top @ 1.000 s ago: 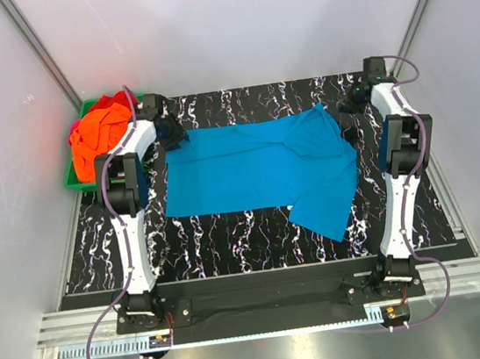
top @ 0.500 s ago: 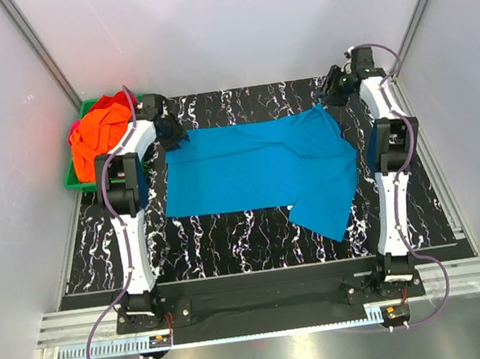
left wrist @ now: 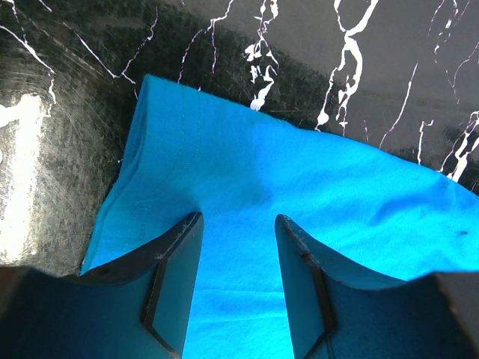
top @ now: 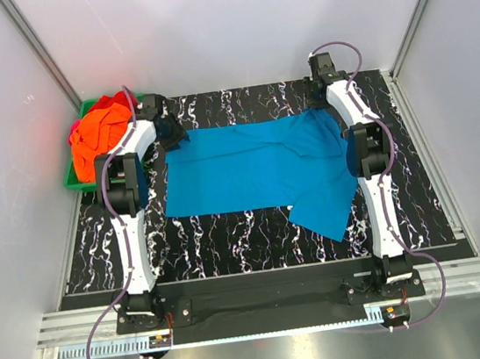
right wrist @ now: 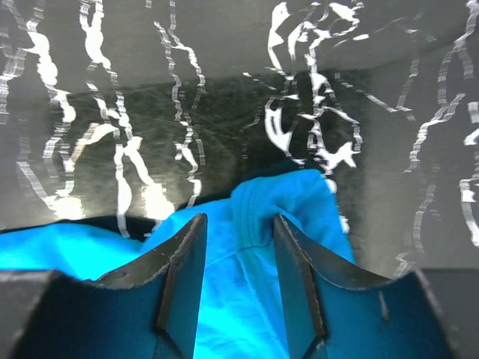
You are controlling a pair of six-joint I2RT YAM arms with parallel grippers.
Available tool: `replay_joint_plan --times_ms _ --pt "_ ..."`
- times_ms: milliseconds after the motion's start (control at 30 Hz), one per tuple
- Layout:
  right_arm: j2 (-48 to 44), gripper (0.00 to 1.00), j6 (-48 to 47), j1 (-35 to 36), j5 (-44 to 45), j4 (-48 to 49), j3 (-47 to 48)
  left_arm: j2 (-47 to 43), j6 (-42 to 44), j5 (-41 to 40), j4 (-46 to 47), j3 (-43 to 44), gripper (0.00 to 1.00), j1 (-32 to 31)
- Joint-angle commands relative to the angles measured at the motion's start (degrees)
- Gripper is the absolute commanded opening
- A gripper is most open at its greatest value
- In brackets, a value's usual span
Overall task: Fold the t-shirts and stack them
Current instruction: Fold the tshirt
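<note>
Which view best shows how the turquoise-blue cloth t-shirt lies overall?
Top external: the whole turquoise-blue cloth t-shirt is visible, spread out. The left wrist view shows only one corner, the right wrist view only a bunched edge.

We've got a black, white-veined tabletop (top: 229,234) boxed in by plain white walls (top: 229,30) and aluminium corner rails (top: 39,48).

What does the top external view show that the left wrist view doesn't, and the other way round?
Only the top external view: the full outline of the turquoise t-shirt, the green bin holding orange and red t-shirts at the far left, and the right arm. Only the left wrist view: the left gripper close up, open, over a corner of the shirt with its hem stitching. Both: turquoise cloth lying on the black marbled table.
</note>
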Motion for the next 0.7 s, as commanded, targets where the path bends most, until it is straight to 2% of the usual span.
replay_joint_plan --times_ms 0,167,367,500,667 --pt "-1.4 0.47 -6.5 0.3 8.7 0.2 1.4 1.5 0.6 0.0 -4.6 -0.9 0.5 0.0" --pt "-1.2 0.4 -9.4 0.6 13.0 0.9 1.6 2.3 1.0 0.3 -4.9 0.1 0.5 0.0" --pt "-0.9 0.38 -9.1 0.7 7.8 1.4 2.6 3.2 1.2 0.3 -5.4 1.2 0.5 0.0" --pt "0.0 0.33 -9.3 1.1 11.6 1.2 3.4 3.3 0.9 0.5 -5.2 1.1 0.5 0.0" --pt "-0.7 0.31 -12.1 1.5 9.8 2.1 1.8 3.5 1.0 0.7 -5.2 1.1 0.5 0.0"
